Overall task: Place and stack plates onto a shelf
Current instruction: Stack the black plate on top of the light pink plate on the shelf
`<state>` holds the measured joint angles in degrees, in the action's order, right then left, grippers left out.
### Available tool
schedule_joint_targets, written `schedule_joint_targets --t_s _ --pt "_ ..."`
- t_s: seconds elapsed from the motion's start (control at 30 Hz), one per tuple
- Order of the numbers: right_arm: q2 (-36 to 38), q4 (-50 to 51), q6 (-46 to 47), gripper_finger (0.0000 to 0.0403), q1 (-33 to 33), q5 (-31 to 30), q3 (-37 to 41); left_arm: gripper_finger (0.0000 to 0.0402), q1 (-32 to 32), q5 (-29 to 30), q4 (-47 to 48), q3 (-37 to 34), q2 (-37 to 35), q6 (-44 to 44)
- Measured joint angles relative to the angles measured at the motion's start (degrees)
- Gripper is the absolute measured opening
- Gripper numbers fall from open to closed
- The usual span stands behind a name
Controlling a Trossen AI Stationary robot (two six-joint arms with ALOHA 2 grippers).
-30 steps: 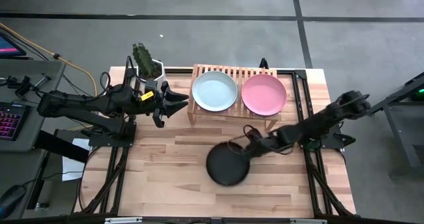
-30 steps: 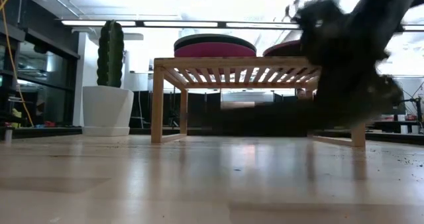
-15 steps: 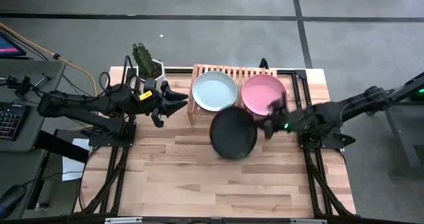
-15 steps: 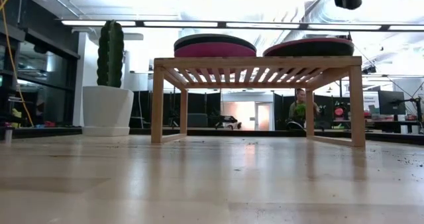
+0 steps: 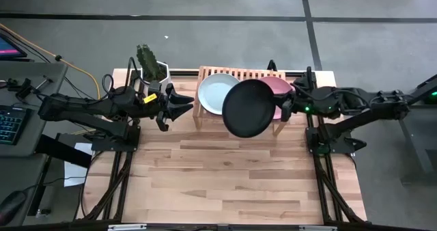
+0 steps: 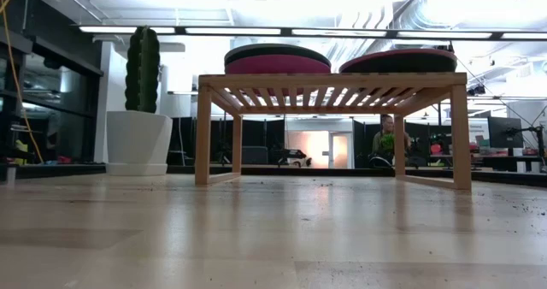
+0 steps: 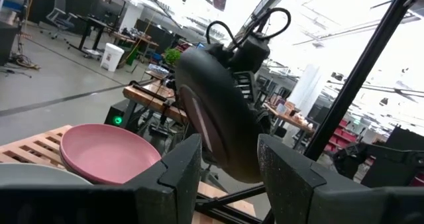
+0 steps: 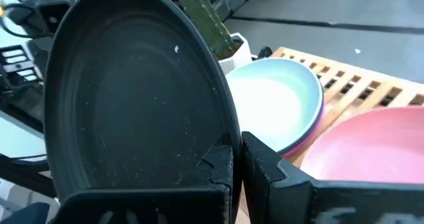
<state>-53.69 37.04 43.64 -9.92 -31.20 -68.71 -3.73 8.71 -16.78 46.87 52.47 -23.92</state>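
My right gripper (image 5: 281,109) is shut on a black plate (image 5: 250,108), which hovers over the near edge of the light-wood shelf (image 5: 235,73) and covers part of both stacks. A pale mint plate (image 5: 213,93) tops the left stack and a pink plate (image 5: 280,86) tops the right one. In the low view the shelf (image 6: 332,91) carries both stacks on its slats, and neither gripper shows. My left gripper (image 5: 186,104) waits open just off the shelf's left end, pointing at it. My right gripper pinches the black plate between its two fingers at the rim (image 8: 230,132), on the side toward the table's right. The fingers (image 8: 264,166) come about level from the right. The plate is lifted clear and tilted, above the shelf's near edge.
A white pot with a green cactus (image 5: 151,65) stands at the far left corner beside the shelf. Bare wooden tabletop (image 5: 225,176) lies in front of the shelf. Black frame rails run along both sides. A person (image 6: 386,140) shows far behind the table.
My right gripper has carried the black plate from low over the table's middle, up and toward the far edge. The plate now hangs above the shelf's near edge. The arm has swung out of the low view. My left gripper has kept still.
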Motion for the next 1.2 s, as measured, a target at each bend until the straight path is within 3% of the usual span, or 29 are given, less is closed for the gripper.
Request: schedule_joint_targets --t_s 0.37,0.67,0.83,0.97,1.2 --pt "-2.71 1.39 5.91 0.0 0.58 2.37 0.0 0.0138 0.0 0.0 0.15 0.0 0.0 -4.42" --pt "-3.69 4.73 9.03 0.0 1.44 1.57 -3.16 0.0138 0.0 0.0 0.8 0.02 0.0 -0.93" --pt "-3.65 18.5 9.39 0.0 3.15 -3.34 -11.47 0.0138 -0.02 0.0 2.19 0.02 0.0 -0.9" --pt "-3.58 32.42 15.36 0.0 4.57 -8.16 -16.36 0.0138 -0.02 0.02 3.57 0.02 0.02 -0.9" --pt "-3.24 53.48 29.25 0.0 5.56 -8.71 -14.96 0.0138 -0.02 0.02 6.18 0.02 0.02 -0.91"
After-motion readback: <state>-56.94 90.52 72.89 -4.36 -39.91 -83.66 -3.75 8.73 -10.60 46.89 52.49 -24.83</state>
